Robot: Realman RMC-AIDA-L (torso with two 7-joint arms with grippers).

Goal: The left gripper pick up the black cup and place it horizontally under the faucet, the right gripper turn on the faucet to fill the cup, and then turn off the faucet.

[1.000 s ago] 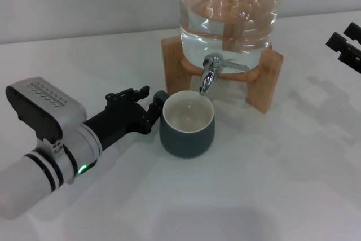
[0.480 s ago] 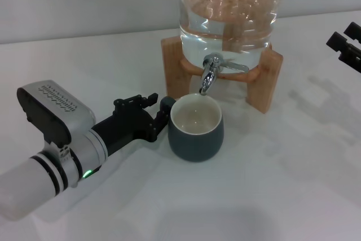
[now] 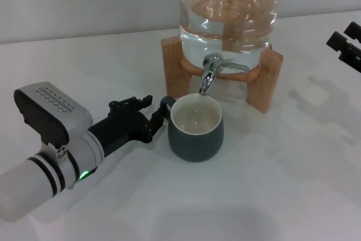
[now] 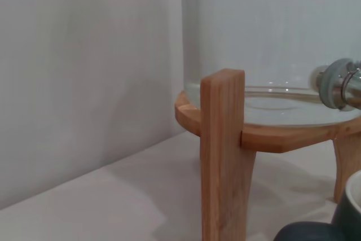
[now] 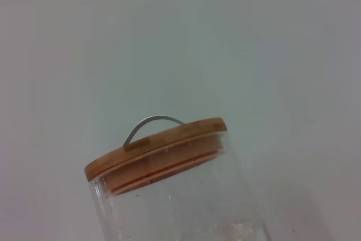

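The black cup (image 3: pixel 196 131) stands upright on the white table, cream inside showing, its mouth right below the spout of the chrome faucet (image 3: pixel 208 79). The faucet is fitted to the clear glass jar (image 3: pixel 228 9). My left gripper (image 3: pixel 150 111) lies low on the table just left of the cup, its fingers spread beside the small loop handle (image 3: pixel 164 102). In the left wrist view the faucet (image 4: pixel 338 83) and the cup's rim (image 4: pixel 351 207) show at the edge. My right gripper (image 3: pixel 345 40) hangs at the far right edge, open and empty, well away from the faucet.
The jar rests on a wooden stand (image 3: pixel 265 77) at the back middle; its leg (image 4: pixel 223 156) stands in the middle of the left wrist view. The right wrist view shows the jar's wooden lid (image 5: pixel 158 148) with a metal handle. A pale wall runs behind the table.
The left gripper slid the cup to the right under the spout, then drew back a little to the left with fingers spread. The cup stayed in place. The right gripper has not moved.
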